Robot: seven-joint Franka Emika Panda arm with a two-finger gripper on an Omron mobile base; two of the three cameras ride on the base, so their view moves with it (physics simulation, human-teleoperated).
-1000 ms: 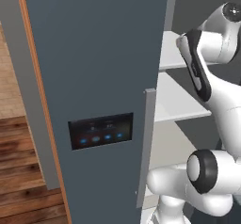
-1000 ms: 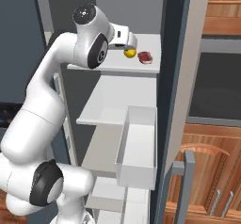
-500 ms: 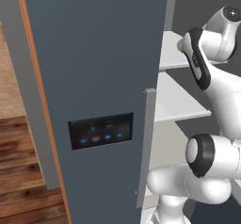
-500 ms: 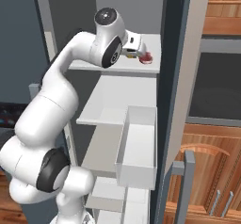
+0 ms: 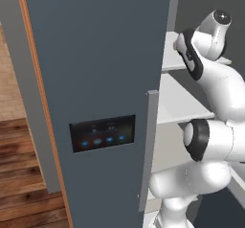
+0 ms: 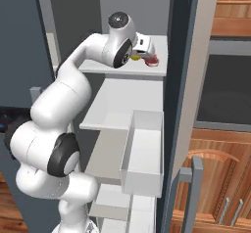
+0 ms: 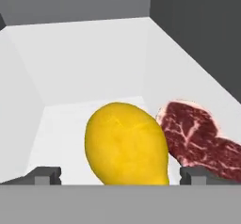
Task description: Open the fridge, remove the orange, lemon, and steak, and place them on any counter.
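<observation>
The fridge (image 5: 95,54) stands open, with its dark door on the left and white shelves (image 6: 132,95) inside. My arm reaches onto the upper shelf. The yellow lemon (image 7: 127,145) lies close in front of my gripper (image 7: 121,174), between the two spread finger tips, and the gripper is open. Against the lemon's right side rests the dark red steak (image 7: 197,133). From the right base view the hand (image 6: 141,47) covers most of the lemon (image 6: 133,58) and part of the steak (image 6: 152,60) at the shelf's right end. The counter is out of view.
A white door bin (image 6: 144,153) juts out below the shelves on the right. Brown wooden cabinets (image 6: 220,178) stand right of the fridge. The door carries a blue-lit control panel (image 5: 102,132) and a grey handle (image 5: 148,150). Wood floor (image 5: 24,174) lies to the left.
My arm has reached deeper along the upper shelf to the right. The hand has closed in on the lemon and steak and now partly hides them in the right base view.
</observation>
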